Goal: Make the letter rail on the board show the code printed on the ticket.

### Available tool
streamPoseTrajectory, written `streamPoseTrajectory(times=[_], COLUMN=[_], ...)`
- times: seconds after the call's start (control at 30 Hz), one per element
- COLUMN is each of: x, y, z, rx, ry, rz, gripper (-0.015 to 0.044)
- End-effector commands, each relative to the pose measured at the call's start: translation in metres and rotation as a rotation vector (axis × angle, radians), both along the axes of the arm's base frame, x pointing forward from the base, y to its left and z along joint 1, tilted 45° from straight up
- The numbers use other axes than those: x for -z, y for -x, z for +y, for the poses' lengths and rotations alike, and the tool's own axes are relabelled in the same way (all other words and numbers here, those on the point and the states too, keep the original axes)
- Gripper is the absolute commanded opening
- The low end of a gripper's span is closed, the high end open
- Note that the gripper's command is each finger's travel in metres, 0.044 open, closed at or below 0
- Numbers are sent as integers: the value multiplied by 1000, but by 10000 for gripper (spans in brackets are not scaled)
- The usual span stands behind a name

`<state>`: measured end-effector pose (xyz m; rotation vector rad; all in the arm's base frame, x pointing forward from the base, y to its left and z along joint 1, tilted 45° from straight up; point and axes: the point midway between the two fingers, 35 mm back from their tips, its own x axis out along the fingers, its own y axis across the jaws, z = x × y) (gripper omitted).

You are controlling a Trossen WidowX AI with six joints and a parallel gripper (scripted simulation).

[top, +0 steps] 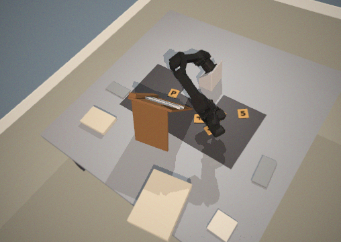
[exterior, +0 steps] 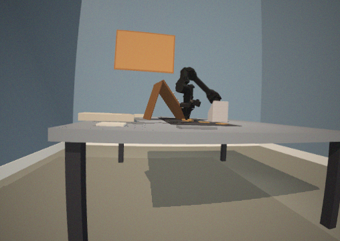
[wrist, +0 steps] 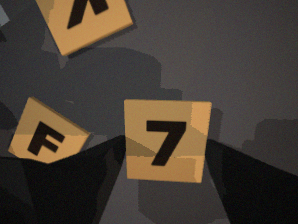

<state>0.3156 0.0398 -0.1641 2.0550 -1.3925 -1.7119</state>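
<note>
1. Gripper (top: 215,121) (exterior: 187,116) (wrist: 164,143): pinching the 7 tile (wrist: 167,120) by 2 opposite sides, low over the dark mat (top: 231,146) (exterior: 214,123) (wrist: 235,55).
2. F tile (wrist: 45,137): on the mat, near the left finger in the wrist view. Another letter tile (wrist: 90,22), cut off by the frame edge, lies beyond it.
3. P tile (top: 173,93): on the mat, near the brown board (top: 151,130) (exterior: 152,102). Tile marked 5 or S (top: 243,113): on the mat, across the arm from P.
4. Letter rail (top: 164,102): on the board's sloping face, apart from the 7 tile.
</note>
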Motion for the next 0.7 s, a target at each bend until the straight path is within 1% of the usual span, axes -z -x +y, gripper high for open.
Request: streamPoseTrajectory(times=[0.0,0.67], x=[-2,-9], y=[-1,0], z=[2,8], rx=[4,4], ry=[-4,-5], rz=[-4,-4], gripper=[0,0])
